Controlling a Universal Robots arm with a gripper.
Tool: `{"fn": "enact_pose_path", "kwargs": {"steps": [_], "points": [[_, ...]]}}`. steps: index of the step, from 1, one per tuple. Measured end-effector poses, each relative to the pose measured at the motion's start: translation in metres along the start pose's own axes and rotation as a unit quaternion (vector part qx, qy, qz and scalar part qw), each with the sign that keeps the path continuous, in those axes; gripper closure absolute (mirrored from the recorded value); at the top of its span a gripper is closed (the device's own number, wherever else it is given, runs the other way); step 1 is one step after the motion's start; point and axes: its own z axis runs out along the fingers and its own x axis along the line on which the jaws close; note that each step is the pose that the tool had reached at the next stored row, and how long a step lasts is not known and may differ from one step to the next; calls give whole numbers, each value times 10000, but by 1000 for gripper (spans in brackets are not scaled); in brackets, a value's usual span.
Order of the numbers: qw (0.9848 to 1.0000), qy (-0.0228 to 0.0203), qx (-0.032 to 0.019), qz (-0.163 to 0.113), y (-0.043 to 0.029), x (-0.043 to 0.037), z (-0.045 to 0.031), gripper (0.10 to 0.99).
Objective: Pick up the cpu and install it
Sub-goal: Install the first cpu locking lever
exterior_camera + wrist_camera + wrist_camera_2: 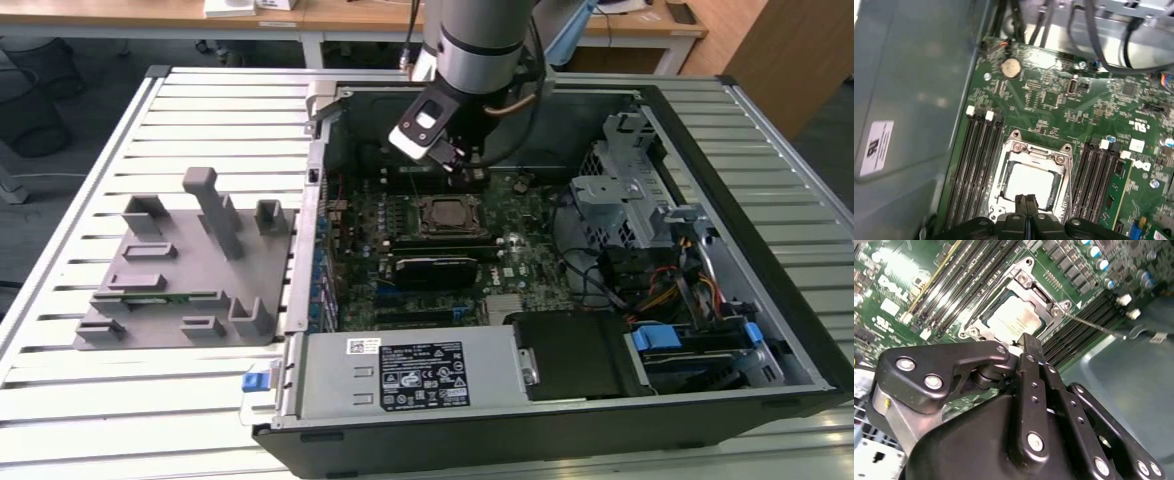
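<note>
1. One gripper (1026, 200), jaws pressed together and empty, poised just above the motherboard socket (1030, 178).
2. Seated inside that socket's metal frame: the cpu (1014, 318), silvery top up, in both wrist views.

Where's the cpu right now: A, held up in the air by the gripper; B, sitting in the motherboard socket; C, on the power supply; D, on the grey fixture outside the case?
B: the cpu lies inside the motherboard socket frame, with the shut gripper just above it.
</note>
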Motion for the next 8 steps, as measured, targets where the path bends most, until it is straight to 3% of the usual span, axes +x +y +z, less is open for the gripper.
{"fn": "enact_pose_path", "kwargs": {"steps": [8], "points": [[9981,-2,66,-620,0,0,1,980]]}}
